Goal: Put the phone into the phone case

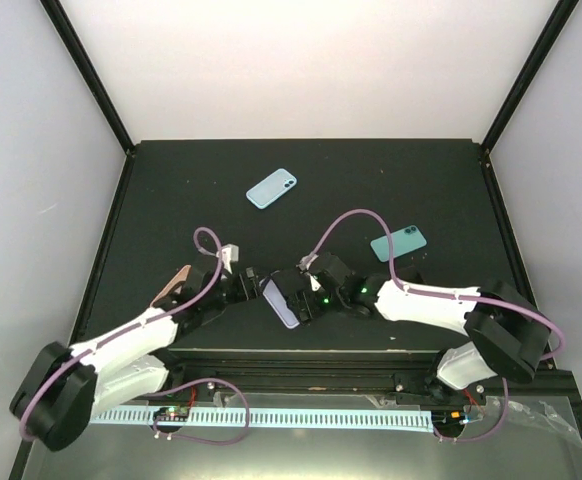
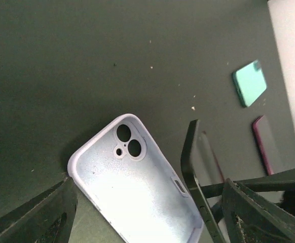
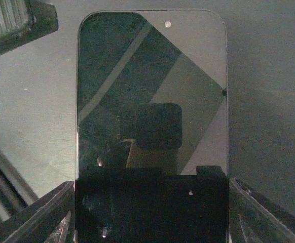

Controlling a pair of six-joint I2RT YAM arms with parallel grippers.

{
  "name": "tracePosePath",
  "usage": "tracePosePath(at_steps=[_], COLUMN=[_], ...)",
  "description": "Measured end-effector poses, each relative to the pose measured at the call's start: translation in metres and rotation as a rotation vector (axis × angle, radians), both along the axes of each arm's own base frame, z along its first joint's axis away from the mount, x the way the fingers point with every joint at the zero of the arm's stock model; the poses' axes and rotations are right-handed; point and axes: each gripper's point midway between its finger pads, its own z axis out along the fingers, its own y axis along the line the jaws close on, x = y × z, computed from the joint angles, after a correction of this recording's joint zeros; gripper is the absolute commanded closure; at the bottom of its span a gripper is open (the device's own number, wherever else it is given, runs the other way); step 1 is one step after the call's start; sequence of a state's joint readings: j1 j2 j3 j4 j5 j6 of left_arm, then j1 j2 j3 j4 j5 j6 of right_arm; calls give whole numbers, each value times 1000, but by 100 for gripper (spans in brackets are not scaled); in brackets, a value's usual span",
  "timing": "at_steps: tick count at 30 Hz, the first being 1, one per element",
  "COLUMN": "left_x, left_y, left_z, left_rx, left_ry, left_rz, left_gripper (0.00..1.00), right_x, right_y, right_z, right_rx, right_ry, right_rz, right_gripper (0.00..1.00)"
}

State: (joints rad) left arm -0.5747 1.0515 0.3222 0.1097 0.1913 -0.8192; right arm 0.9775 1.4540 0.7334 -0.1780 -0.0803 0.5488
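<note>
Phone clasped by the right gripper: its two fingers press on the long edges of the near end, and the dark screen faces the wrist camera, reflecting the gripper itself. From the left wrist the phone shows edge-on, tilted and raised off the table, just right of the case; whether its lower edge touches the case cannot be told.

Case: lavender, lying open side up on the table, camera cut-out at its far end. From above it sits at near centre, between the two wrists.

Left gripper: released. Its fingers stand spread either side of the near part of the case. The right-hand finger stands clear of the case wall, with the phone's edge rising between them. The left-hand finger is just beside the case's corner; contact there cannot be told.

Other objects on the table, all flat:
- blue item, far of centre, well apart from both arms;
- teal item, to the right, just beyond the right forearm;
- pink item, to the left, beside the left arm.

Whether these three are phones or cases cannot be told.
</note>
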Motion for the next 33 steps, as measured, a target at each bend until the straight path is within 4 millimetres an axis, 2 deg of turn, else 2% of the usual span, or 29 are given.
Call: tracePosePath(at_steps=[8, 13, 18, 25, 33], left_x=[-7, -11, -16, -23, -26], left_y=[37, 47, 49, 44, 30], left_z=[21, 28, 15, -10, -23], left_rx=[-77, -95, -84, -69, -107], left_ry=[-23, -34, 10, 108, 156], left_rz=[104, 127, 127, 90, 27], left_gripper=[17, 19, 23, 29, 37], right_x=[-3, 2, 6, 6, 7], right_y=[28, 48, 59, 57, 58], right_z=[0, -1, -6, -28, -32], right_rx=[70, 86, 91, 42, 58], right_ry=[9, 8, 6, 23, 14], right_rz=[110, 160, 187, 202, 196], right_gripper=[39, 38, 38, 38, 38])
